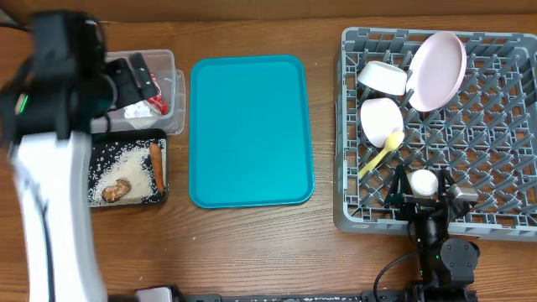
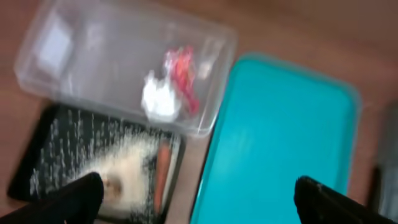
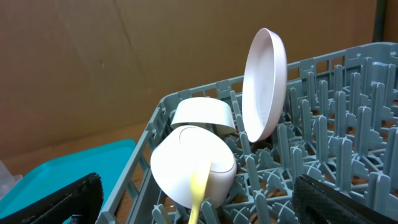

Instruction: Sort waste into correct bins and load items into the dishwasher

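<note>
Overhead: with waste (image 1: 126, 159) binned upper left and plate (image 1: 438, 69) in the dish rack (image 1: 436, 35) at right, move the wide, empty left tool (image 2: 199, 199) and keep the right tool (image 3: 196, 190) still.

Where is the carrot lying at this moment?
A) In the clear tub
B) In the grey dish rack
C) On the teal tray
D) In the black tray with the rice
D: the overhead view shows the carrot inside the black tray, next to the rice.
</note>
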Motion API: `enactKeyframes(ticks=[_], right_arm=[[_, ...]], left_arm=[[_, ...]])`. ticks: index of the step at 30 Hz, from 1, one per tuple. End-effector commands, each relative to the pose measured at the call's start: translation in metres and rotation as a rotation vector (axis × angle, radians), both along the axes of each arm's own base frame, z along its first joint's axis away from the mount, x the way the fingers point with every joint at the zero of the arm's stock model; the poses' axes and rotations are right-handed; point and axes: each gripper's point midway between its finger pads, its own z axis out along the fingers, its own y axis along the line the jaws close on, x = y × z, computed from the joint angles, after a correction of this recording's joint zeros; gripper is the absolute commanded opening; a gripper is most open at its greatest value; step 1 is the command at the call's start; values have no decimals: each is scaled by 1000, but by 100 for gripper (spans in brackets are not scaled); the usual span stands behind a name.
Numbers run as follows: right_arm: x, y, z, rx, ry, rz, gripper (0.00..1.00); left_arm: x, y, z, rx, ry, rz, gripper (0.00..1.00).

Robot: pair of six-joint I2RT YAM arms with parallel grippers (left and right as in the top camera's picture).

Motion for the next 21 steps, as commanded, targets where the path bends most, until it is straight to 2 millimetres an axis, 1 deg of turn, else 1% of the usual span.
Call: enactKeyframes(ticks=[1,3,4,6,8,10,13,18,21], right_arm=[[0,1,-3,0,1,3,100],[0,1,-3,0,0,3,100],[0,1,-3,0,1,3,100],[0,1,-3,0,1,3,100],[0,1,-3,0,1,3,100],[0,1,-3,0,1,3,100],[0,1,-3,0,1,3,100],[0,1,-3,0,1,3,100],[0,1,-3,0,1,3,100]], left_arm=[[-25,-21,31,109,-170,-212,100],[-37,-26,41,138,-277,-243,100],[-43,-26,43,147,-321,-242,100],[-57,-27,40,163,-401,-237,100],[-70,-30,31,171,-465,-240,100],[-82,-32,17,181,-525,-240,100],[-93,-35,-9,188,-603,-249,100],[-100,-40,-58,200,-726,-262,100],[-102,-44,-84,204,-817,-276,100]])
